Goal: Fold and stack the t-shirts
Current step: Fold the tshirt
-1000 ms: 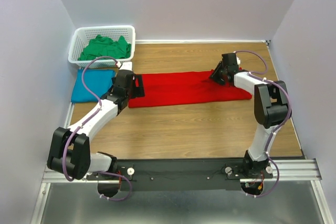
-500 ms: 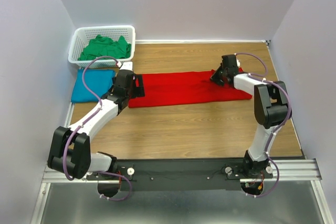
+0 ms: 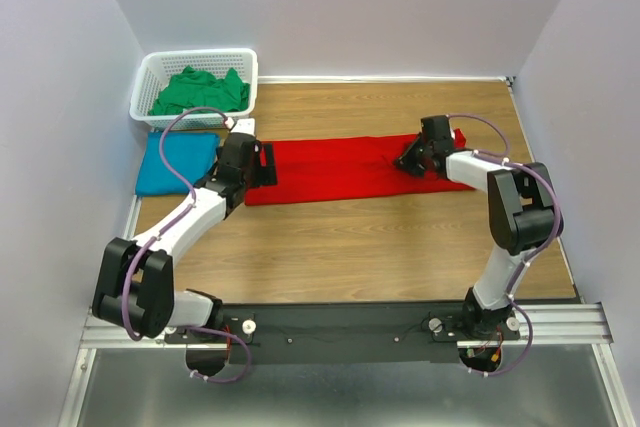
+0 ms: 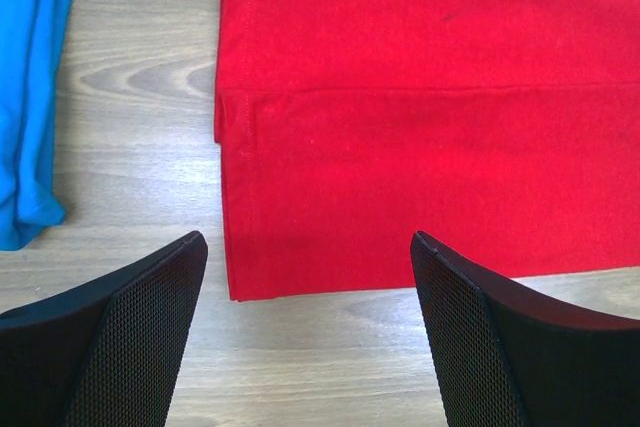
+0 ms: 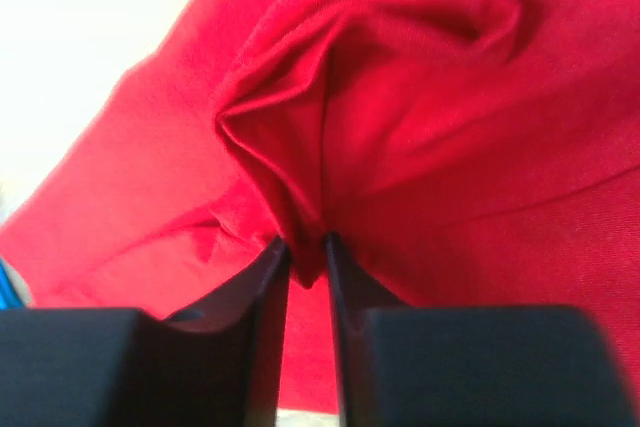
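Three t-shirts, one wooden table (image 3: 340,247), one white basket (image 3: 200,54).
The red t-shirt (image 3: 340,169) lies as a long folded band across the table's middle. The right gripper (image 3: 406,160) is clamped on a raised pucker of its cloth near the right end, and the left gripper (image 3: 262,164), jaws wide apart, sits over its left edge. The teal blue t-shirt (image 3: 178,162) lies folded just left of the red, apart from it. The green t-shirt (image 3: 200,92) is crumpled in the basket, far left.

No readable text or markings anywhere.
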Tool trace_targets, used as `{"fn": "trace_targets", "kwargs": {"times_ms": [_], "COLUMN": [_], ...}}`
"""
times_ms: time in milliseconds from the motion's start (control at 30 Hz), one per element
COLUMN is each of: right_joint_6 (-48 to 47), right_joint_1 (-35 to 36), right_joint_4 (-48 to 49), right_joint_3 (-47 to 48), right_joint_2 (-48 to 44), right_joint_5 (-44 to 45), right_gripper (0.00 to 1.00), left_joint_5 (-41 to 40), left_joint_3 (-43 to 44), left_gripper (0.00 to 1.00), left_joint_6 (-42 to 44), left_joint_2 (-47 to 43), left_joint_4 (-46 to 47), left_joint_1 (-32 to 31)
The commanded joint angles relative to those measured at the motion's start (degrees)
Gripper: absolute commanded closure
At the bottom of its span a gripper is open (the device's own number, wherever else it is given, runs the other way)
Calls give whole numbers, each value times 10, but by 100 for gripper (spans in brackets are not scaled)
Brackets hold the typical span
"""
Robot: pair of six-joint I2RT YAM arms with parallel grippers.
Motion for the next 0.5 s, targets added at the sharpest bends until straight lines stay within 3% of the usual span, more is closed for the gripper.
{"fn": "trace_targets", "kwargs": {"times_ms": [0,167,367,467], "right_joint_6": [-13,-73,-66,-55], "right_joint_1": [6,-35,-141,-158], "right_joint_4": [4,-2,2,18], "right_joint_3": [-14,-2,20,28], "right_joint_2": [-29,-85,-77,-56], "right_joint_5": [-17,9,-85,-113], "right_gripper": [68,62,62,62], "left_joint_5": [23,34,15,12], "left_joint_3": [10,49,142,197], "left_gripper": [10,11,11,11], "left_joint_6": [8,11,37,56], "left_joint_2": [14,36,100,150], "left_joint_4": [14,10,19,30], "left_joint_1": [-4,-28,-116,-158]}}
